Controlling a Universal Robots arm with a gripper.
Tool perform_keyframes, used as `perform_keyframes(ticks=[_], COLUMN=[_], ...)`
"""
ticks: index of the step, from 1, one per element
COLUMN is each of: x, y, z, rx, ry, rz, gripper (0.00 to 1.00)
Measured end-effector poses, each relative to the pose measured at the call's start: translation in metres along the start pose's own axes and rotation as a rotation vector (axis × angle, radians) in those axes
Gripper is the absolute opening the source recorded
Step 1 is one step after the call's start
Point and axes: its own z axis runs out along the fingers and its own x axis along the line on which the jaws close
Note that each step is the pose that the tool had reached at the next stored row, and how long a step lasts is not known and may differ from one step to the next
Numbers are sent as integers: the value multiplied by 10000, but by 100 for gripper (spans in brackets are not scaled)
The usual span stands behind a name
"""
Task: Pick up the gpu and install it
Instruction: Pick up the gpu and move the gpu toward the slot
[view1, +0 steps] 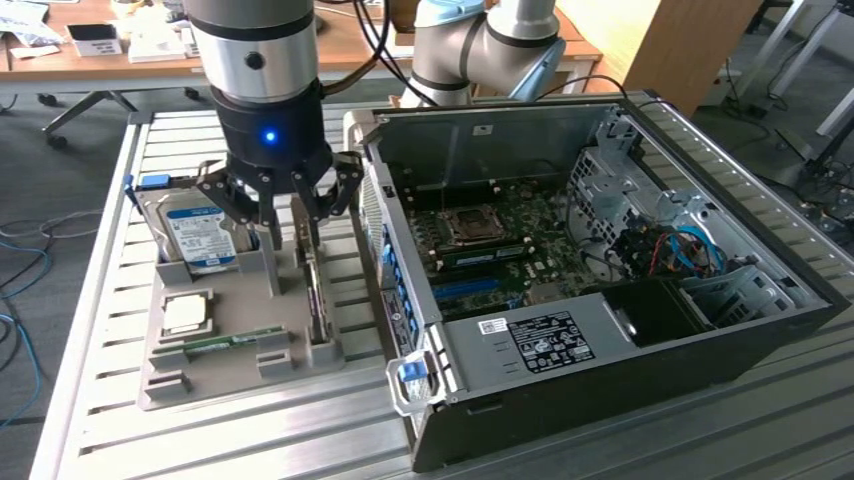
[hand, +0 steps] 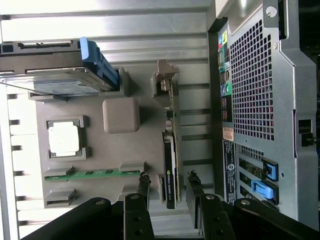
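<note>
The gpu (view1: 311, 290) stands on its edge in a slot of the grey holder (view1: 247, 300), its silver bracket end (hand: 165, 80) at one end. In the wrist view the gpu (hand: 170, 150) is a thin green and black card seen edge-on. My gripper (view1: 296, 225) hangs just above it, open. Its two fingers (hand: 145, 180) straddle the card's near end with a gap on each side, and nothing is held (hand: 168, 176).
The holder also carries a hard drive with a blue label (view1: 200, 235), a square processor (view1: 184, 313) and a green memory stick (view1: 234, 340). The open computer case (view1: 601, 270) lies close beside the holder on the exterior view's right, motherboard (view1: 494, 245) exposed. All rests on a slatted metal table (view1: 94, 400).
</note>
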Motion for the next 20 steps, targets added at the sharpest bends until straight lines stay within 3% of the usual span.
perform_keyframes(ticks=[14,20], x=[1,2], y=[-1,-5], z=[22,96], rx=[0,1], ry=[1,1], rz=[0,0], gripper=[43,43])
